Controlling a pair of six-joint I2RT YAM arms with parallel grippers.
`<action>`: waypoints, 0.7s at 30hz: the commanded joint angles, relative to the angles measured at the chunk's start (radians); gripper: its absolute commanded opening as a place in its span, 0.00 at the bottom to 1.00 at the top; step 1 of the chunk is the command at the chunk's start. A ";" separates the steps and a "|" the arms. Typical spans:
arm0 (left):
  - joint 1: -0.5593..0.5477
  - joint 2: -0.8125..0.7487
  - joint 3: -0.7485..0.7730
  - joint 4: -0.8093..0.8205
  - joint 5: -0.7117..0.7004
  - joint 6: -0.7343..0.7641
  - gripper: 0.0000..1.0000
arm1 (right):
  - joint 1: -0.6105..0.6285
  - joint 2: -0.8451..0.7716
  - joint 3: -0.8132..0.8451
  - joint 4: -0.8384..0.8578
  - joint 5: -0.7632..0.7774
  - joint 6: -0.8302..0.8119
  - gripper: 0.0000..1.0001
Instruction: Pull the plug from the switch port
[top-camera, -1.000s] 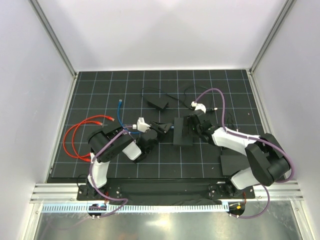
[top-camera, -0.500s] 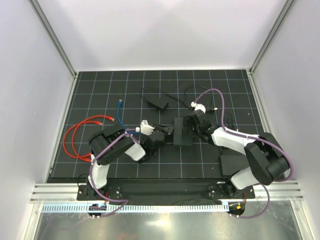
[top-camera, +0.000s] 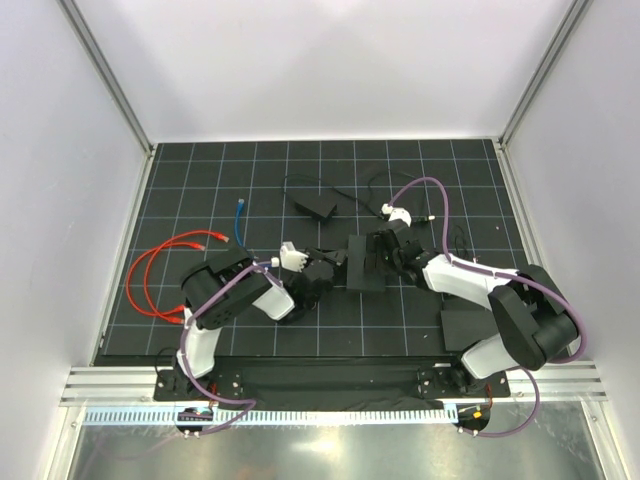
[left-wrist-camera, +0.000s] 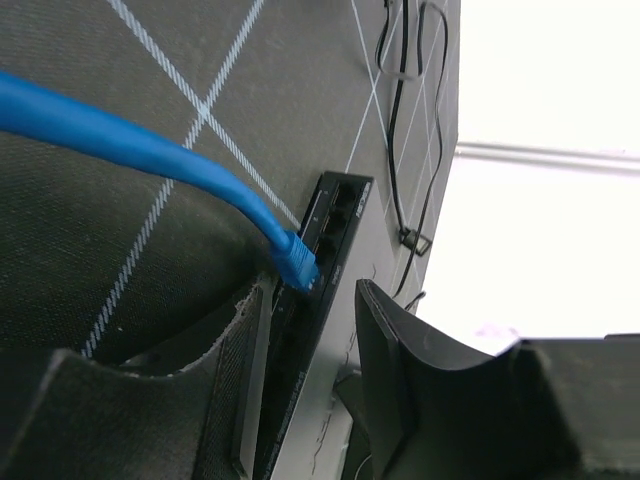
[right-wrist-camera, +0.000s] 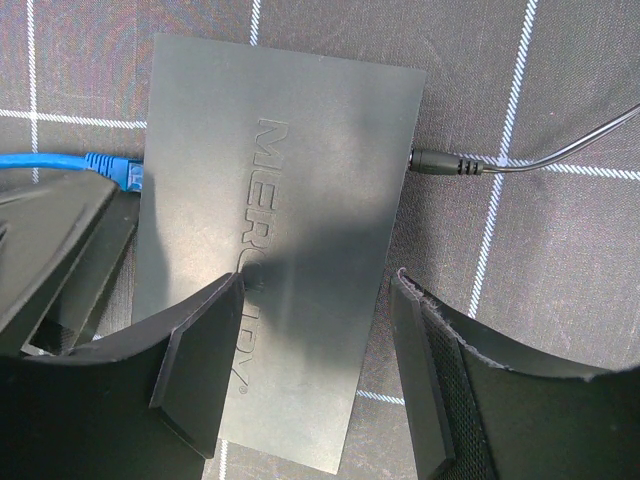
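The switch (right-wrist-camera: 280, 150) is a flat matte-black box with raised lettering, lying on the gridded mat (top-camera: 366, 265). A blue plug (left-wrist-camera: 298, 262) on a blue cable (left-wrist-camera: 120, 140) sits in a port along the switch's left edge (left-wrist-camera: 330, 215). My left gripper (left-wrist-camera: 310, 295) is open. Its fingertips stand just short of the plug, on either side of the switch's port edge, and nothing is pinched. My right gripper (right-wrist-camera: 318, 285) is open over the switch. One finger (right-wrist-camera: 200, 370) lies above the switch's top, and the other (right-wrist-camera: 425, 380) hangs past its right edge.
A barrel power plug (right-wrist-camera: 440, 162) with a thin black cord enters the switch's right side. A power brick (top-camera: 316, 207) lies behind, a flat black plate (top-camera: 468, 328) at front right, and a looped red cable (top-camera: 160, 270) at left. The blue cable's free end (top-camera: 239, 207) lies at back left.
My left gripper has stayed by the switch's port edge, and its jaws have narrowed a little. The right arm and the switch have stayed put.
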 joint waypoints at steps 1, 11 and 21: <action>-0.004 0.020 0.000 0.020 -0.079 -0.027 0.43 | -0.003 -0.006 0.016 0.037 0.009 0.002 0.67; -0.006 0.042 0.021 -0.007 -0.057 -0.024 0.38 | -0.003 0.009 0.025 0.033 -0.002 -0.009 0.66; -0.004 0.057 0.033 -0.023 -0.042 -0.042 0.35 | -0.003 0.038 0.039 0.033 -0.034 -0.021 0.64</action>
